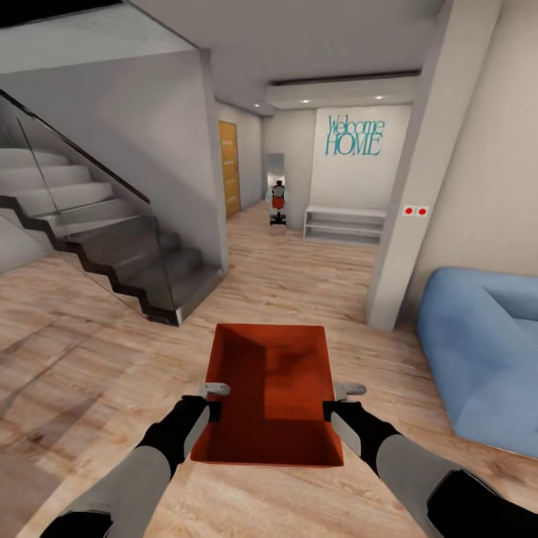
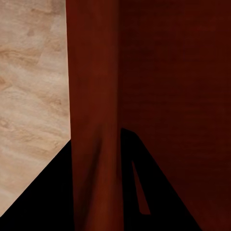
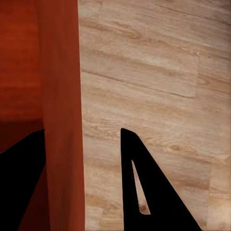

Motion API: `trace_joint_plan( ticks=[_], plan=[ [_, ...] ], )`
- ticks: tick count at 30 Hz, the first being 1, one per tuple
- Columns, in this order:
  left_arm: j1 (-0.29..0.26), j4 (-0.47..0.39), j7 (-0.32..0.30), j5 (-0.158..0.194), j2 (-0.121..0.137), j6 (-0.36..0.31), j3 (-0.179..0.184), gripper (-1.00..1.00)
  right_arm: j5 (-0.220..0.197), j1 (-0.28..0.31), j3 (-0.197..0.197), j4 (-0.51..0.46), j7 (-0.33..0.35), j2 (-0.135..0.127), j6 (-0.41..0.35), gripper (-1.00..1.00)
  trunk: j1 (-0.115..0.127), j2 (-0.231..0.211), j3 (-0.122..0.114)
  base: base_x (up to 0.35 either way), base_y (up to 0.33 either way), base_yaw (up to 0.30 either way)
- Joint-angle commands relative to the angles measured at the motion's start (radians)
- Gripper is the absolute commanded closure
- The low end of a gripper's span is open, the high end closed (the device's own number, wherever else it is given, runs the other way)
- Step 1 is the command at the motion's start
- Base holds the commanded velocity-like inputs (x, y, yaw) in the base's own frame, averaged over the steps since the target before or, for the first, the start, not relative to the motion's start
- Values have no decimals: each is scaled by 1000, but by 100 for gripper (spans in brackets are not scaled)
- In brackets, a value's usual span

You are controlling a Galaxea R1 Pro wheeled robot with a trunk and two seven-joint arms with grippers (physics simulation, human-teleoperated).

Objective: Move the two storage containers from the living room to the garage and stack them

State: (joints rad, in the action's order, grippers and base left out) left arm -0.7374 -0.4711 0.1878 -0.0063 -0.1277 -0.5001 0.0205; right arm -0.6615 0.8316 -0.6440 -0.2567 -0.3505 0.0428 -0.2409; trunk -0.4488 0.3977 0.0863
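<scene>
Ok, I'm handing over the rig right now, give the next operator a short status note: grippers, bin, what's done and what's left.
Left gripper: shut on the container's left wall.
Right gripper: shut on its right wall.
The orange-red container is held between both arms, above the wood-plank floor, with the blue sofa to the right and the stairs to the left.
Done: one container picked up.
Left: carry it to the garage, set it down, fetch the second container and stack it.

Orange-red lidless storage container (image 1: pixel 273 388), empty, level, held above the living room's wood-plank flooring (image 1: pixel 90 351)
</scene>
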Motion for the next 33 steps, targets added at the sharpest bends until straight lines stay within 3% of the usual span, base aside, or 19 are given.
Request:
trace_joint_plan(
  ticks=[1, 33],
  plan=[
    [0, -1, 5, -12, 0, -8, -1, 100, -9, 1, -2, -4, -5, -1, -4, 100, -1, 2, 2, 320, 0, 0],
    [0, -2, -4, -9, -3, -3, 2, 100, -9, 1, 0, -4, -4, 4, -3, 100, -1, 2, 2, 320, 0, 0]
  ],
)
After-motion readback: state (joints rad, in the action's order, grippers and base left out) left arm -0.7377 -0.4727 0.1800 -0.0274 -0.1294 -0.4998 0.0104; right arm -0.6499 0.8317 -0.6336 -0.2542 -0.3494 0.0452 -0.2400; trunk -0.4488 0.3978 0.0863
